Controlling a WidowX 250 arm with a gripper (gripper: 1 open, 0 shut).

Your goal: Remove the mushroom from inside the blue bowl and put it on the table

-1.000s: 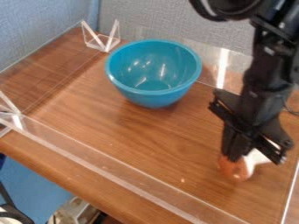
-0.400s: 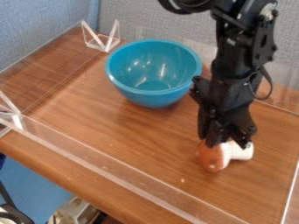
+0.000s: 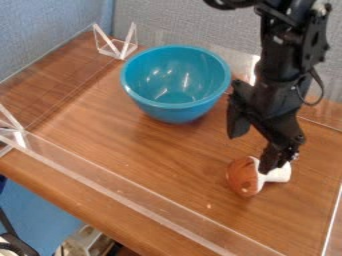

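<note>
essentially the job reads as done. one mushroom lies on its side on the desk, brown cap toward the camera, white stem pointing toward the far right. it sits well apart from the bowl, near the desk's right end. the bowl shows a bare blue interior; nothing is visible inside it.

my hand hangs just above and behind the mushroom, pointing downward, fingers spread. nothing is pinched between them. one fingertip stands close beside the stem; whether it touches i cannot tell from this view.

remaining, in my judgement: only to lift the hand clear without knocking the mushroom, which may roll on its rounded cap.

count:
- mushroom: one, on the desk.
- bowl: one, upright.
- hand: one, holding nothing.
- clear walls edging the desk: a front one and a left one plainly visible; others too faint to count.
</note>
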